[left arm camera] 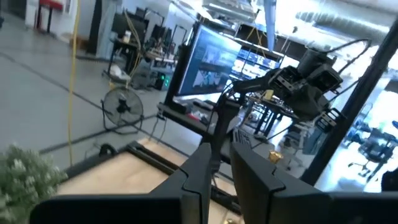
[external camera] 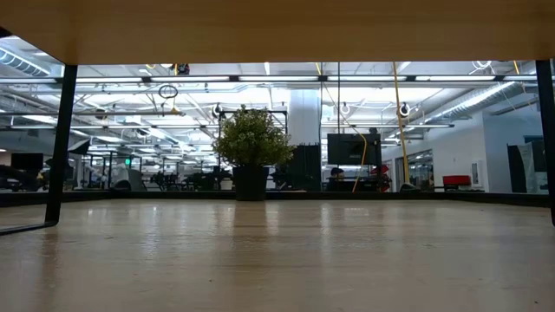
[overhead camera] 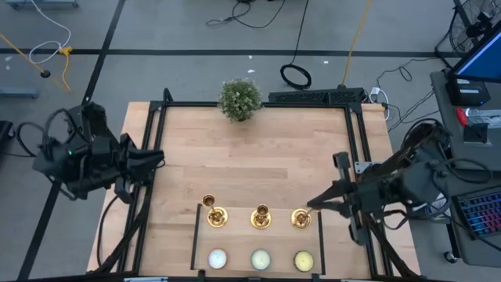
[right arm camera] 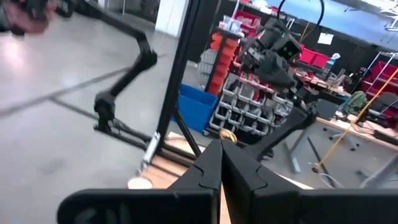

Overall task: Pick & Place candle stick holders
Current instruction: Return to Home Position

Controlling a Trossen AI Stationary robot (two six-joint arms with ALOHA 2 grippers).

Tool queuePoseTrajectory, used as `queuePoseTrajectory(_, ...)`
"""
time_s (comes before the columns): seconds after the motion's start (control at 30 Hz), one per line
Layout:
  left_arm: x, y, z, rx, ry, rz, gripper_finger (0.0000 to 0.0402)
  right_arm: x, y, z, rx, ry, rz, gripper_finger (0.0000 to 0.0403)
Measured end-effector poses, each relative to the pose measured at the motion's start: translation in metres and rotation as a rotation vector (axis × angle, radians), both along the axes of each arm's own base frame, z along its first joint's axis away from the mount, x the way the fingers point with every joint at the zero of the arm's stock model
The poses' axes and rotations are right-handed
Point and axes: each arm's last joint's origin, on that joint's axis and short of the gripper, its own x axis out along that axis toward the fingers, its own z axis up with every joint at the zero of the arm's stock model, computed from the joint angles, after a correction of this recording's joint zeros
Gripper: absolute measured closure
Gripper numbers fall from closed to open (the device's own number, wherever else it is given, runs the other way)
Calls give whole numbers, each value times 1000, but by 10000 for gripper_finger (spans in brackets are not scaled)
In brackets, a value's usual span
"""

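Three gold candle stick holders [overhead camera: 213, 213] [overhead camera: 261, 215] [overhead camera: 301, 218] stand upright on their round bases in a row near the table's front edge. My right gripper [overhead camera: 311, 205] [right arm camera: 221, 144] is shut and empty. It is level, with its tip over the table just right of the right-hand holder. One holder's gold top [right arm camera: 228, 135] shows just past its fingertips. My left gripper [overhead camera: 160, 160] [left arm camera: 222, 144] is slightly open with nothing between its fingers, by the table's left edge and well away from the holders. The low view shows neither grippers nor holders.
Three flat round tealights [overhead camera: 217, 258] [overhead camera: 261, 259] [overhead camera: 304, 261] lie in a row in front of the holders. A bushy potted plant [overhead camera: 239, 99] [external camera: 251, 147] stands at the far edge's middle. Black frame rails [overhead camera: 153, 141] run along the table's sides. Bare wood lies mid-table.
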Motion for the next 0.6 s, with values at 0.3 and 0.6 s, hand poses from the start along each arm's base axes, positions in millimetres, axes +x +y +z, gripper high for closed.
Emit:
queuePoseTrajectory(0.3,11,1,-1,122,21,7,337,-5,-4,-6,-117,39,1,403)
queuePoseTrajectory(0.6,12,3,1,118,12,18,337,-1,-8,-11,-90,-23,-20,403)
